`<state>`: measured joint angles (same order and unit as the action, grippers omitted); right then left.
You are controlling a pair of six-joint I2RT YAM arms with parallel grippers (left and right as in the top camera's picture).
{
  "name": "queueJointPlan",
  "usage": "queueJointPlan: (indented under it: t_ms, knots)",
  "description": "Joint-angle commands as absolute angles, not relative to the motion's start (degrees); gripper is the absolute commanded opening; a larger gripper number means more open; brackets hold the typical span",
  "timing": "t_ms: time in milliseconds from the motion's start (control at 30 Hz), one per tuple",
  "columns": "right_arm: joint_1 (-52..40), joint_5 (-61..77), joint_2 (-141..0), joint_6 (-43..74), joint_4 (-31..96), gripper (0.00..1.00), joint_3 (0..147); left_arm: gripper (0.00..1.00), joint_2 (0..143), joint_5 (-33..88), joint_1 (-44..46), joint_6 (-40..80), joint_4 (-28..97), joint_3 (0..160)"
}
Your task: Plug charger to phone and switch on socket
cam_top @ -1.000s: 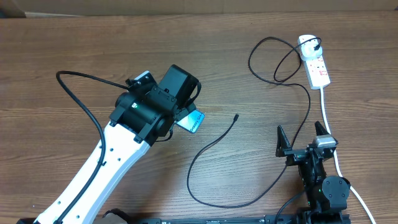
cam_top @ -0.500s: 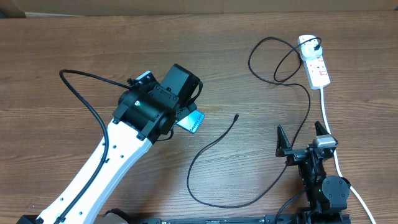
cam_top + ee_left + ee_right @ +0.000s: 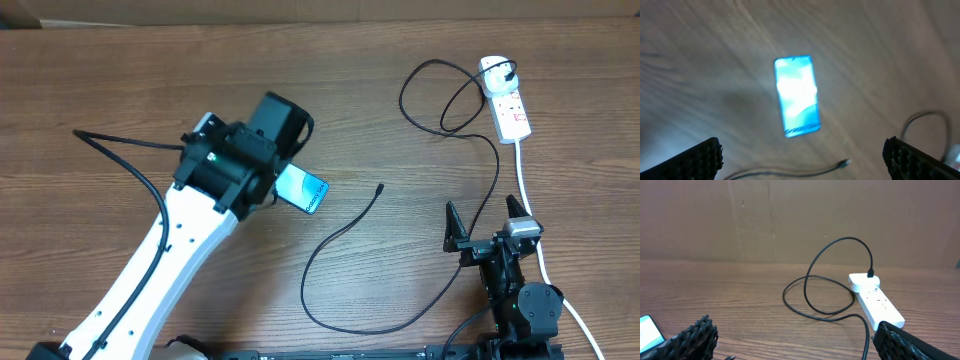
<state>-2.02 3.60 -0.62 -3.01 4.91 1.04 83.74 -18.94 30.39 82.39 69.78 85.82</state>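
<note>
We see the phone (image 3: 303,189) lying flat on the wooden table (image 3: 100,80), screen lit blue, with the left gripper (image 3: 805,162) hanging above it, its jaws spread wide and gripping nothing. The charger (image 3: 497,170) trails away to the right of the phone; its connector tip (image 3: 379,188) rests on the wood near the phone's right side, not touching it. Far to the phone's right and beyond it lies the socket (image 3: 508,105), the charger's black plug (image 3: 870,273) seated in its far end. The right gripper (image 3: 487,225), well to the right of the phone and nearer us, stands released as well, with nothing between its fingers.
</note>
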Motion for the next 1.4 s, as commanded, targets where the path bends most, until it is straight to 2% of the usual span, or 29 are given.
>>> queueJointPlan:
  t_ms: [0,100,433,767,1200,1367]
  knots:
    - [-2.42,3.05,-0.16,-3.09,4.64,1.00,0.45,0.99,87.96,-10.66,26.15,71.83,63.96,85.52]
    - [-2.42,3.05,-0.16,-3.09,4.64,1.00,0.45,1.00,91.18,-4.58,23.49,66.74,60.86,85.52]
    - [-2.42,3.05,-0.16,-3.09,4.64,1.00,0.45,1.00,99.44,-8.47,22.94,67.29,59.55,85.47]
    - [-2.42,3.05,-0.16,-3.09,4.64,1.00,0.45,1.00,107.11,-10.22,25.34,73.19,59.77,85.10]
    - [-2.42,3.05,-0.16,-3.09,4.64,1.00,0.45,1.00,107.57,2.42,15.81,61.47,56.73,76.23]
    - [-2.42,3.05,-0.16,-3.09,4.64,1.00,0.45,1.00,106.10,1.58,17.19,57.12,56.12,75.13]
